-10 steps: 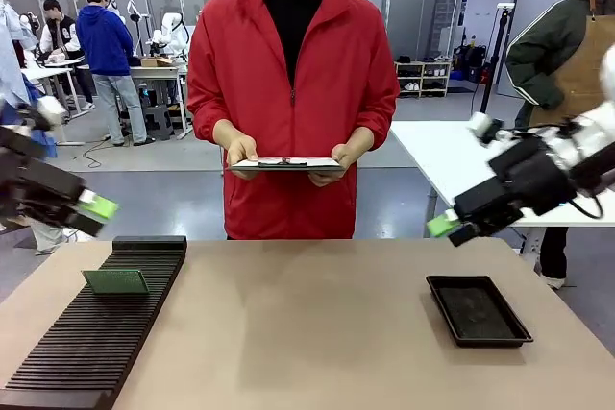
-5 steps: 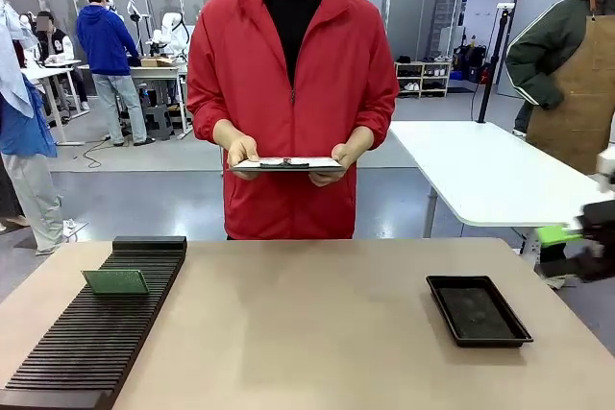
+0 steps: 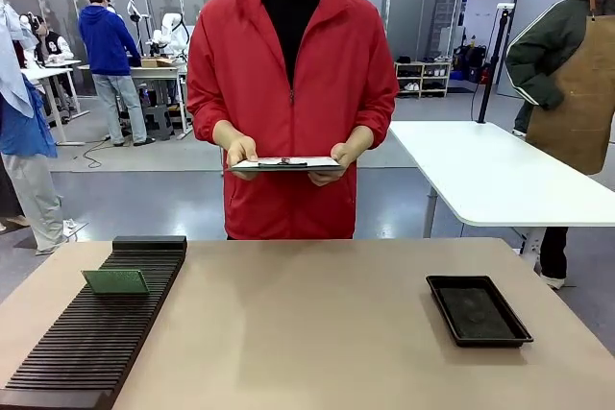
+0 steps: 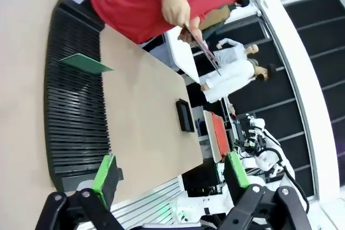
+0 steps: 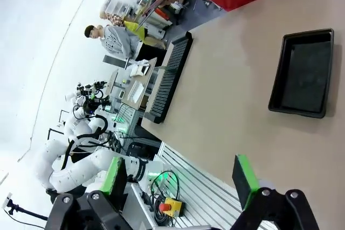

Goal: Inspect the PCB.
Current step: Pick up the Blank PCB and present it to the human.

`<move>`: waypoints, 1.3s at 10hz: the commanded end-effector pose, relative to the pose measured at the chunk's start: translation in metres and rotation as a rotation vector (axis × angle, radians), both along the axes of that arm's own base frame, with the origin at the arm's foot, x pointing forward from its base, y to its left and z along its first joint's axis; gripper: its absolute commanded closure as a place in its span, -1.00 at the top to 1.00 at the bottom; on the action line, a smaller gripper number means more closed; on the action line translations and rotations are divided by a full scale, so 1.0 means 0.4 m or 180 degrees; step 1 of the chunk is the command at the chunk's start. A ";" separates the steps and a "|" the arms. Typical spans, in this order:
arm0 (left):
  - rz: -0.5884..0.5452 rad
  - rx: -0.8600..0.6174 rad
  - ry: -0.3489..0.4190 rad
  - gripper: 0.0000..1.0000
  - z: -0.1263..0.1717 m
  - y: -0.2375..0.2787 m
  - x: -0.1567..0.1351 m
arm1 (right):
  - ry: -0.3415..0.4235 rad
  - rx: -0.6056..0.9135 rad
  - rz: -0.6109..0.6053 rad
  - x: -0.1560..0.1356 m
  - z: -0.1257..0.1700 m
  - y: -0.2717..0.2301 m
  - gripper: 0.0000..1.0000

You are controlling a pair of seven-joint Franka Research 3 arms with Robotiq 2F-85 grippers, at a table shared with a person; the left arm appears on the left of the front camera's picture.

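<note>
Leaning in its rack [image 3: 96, 343] is a thin green PCB [image 3: 115, 281]; left hand [image 4: 170, 169] and right hand [image 5: 179, 176] gape.

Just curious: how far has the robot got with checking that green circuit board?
The check looks finished. The thin green circuit board stands in the black slotted rack, and the shallow black tray looks empty. In hand: nothing; the left gripper and right gripper are open. Still to do: nothing, it seems; the person holds a white clipboard.
</note>
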State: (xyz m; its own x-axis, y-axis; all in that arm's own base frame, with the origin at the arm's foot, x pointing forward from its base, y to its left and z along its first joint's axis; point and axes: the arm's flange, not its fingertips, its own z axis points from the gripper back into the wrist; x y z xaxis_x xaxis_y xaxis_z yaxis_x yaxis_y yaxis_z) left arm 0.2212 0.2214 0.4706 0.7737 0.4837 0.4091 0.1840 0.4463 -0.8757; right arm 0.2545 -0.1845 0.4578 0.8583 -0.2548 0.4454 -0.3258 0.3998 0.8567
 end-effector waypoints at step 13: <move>-0.0118 0.2479 -0.0080 1.00 0.149 -0.306 0.218 | -0.0017 -0.0019 -0.0008 -0.001 0.001 -0.001 1.00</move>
